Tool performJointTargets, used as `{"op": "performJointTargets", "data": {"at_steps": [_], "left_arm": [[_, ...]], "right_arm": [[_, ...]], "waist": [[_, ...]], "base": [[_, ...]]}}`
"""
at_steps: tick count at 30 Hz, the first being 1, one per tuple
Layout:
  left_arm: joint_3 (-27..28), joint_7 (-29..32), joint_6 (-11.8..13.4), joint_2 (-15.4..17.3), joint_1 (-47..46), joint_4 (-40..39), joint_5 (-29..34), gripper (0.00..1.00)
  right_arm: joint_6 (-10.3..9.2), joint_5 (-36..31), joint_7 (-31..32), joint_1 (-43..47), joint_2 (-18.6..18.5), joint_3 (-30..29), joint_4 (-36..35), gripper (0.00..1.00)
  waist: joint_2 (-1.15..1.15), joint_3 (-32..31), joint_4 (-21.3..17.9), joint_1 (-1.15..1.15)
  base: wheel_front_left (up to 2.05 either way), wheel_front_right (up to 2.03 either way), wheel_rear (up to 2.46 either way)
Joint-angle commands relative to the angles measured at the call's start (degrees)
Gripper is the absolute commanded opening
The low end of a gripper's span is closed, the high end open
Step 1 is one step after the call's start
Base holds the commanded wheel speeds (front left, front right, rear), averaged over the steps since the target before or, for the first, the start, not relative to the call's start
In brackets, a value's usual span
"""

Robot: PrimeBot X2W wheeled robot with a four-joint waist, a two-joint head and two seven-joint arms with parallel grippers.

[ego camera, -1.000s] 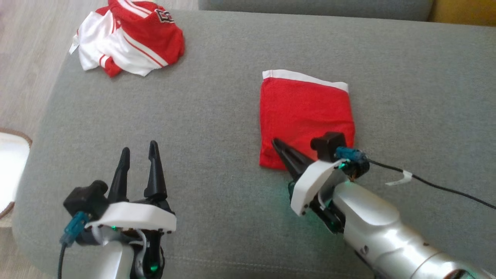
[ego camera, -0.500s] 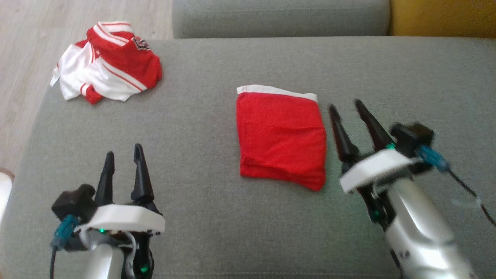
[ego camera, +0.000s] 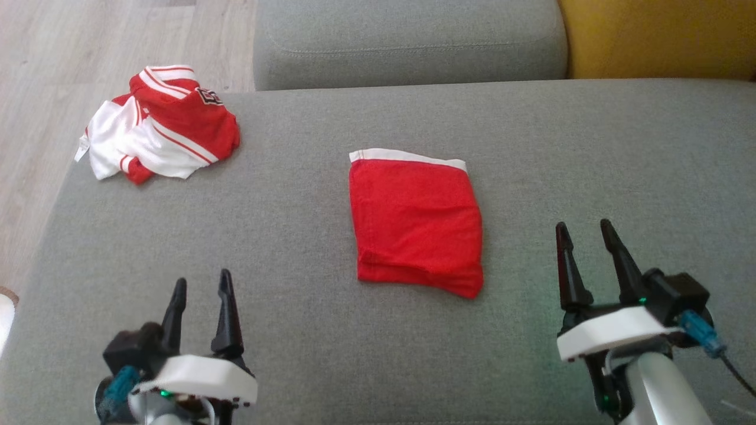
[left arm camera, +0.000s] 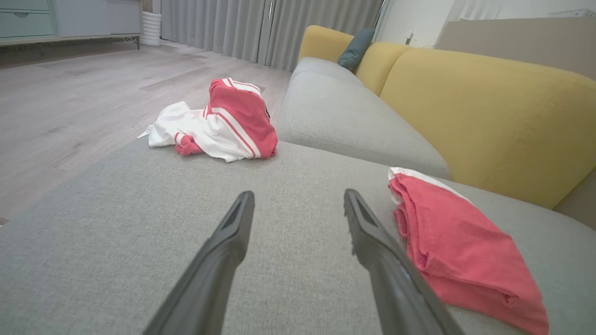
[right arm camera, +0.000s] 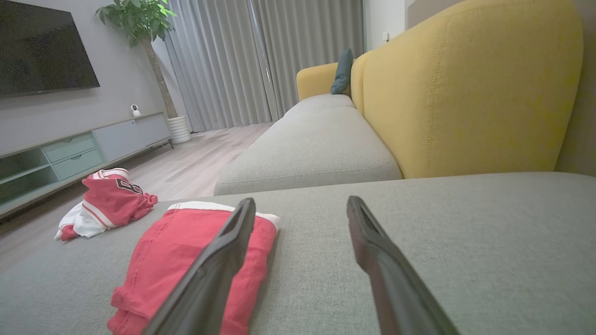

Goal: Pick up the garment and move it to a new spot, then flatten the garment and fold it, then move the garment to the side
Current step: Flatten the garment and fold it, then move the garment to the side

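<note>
- At the far left we see pale wood floor [ego camera: 35,88] running along the rounded left edge of the grey sofa seat [ego camera: 283,236], which is a coarse woven fabric.
- A crumpled red-and-white jersey [ego camera: 165,127] lies by the seat's far-left corner, soft and bunched, with a white edge reaching the rim.
- Our left gripper [ego camera: 202,278] sits at the near edge, its dark tapered fingers spread apart and empty, with bare cushion all around it.
- The garment [ego camera: 413,224], red with a white band along its far edge, lies folded into a neat rectangle mid-seat. Its layers stack at the near edge, well apart from the jersey.
- Our right gripper [ego camera: 583,226] is to the garment's right and apart from it, fingers parted and holding nothing. Open grey seat stretches on to the right.
- Behind, a second grey cushion [ego camera: 407,41] and a smooth mustard-yellow backrest [ego camera: 655,35] bound the far side.
</note>
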Motion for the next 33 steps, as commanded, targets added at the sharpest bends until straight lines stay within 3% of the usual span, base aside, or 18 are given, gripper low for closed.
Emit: {"op": "performJointTargets", "data": {"at_steps": [1,26,33], "left_arm": [[1.65,-0.70,-0.37,0.14,-1.58,-1.34,1.13,1.00],[0.58,-0.70,0.15,0.14,-1.08,-0.35,1.11,1.00],[-0.04,-0.70,0.26,0.14,-1.40,-0.58,0.86,1.00]], "right_arm": [[0.37,0.23,-0.42,-1.04,0.40,1.02,-2.65,1.00],[0.37,0.80,1.88,1.14,0.42,0.76,-3.19,1.00],[0.37,2.54,8.79,-3.50,0.42,0.44,-2.62,1.00]], "waist": [[0.00,-0.05,0.00,0.00],[0.00,-0.78,-0.09,0.00],[0.00,-0.05,1.46,0.00]], "base": [[0.00,0.00,0.00],[0.00,0.00,0.00],[0.00,0.00,0.00]]}}
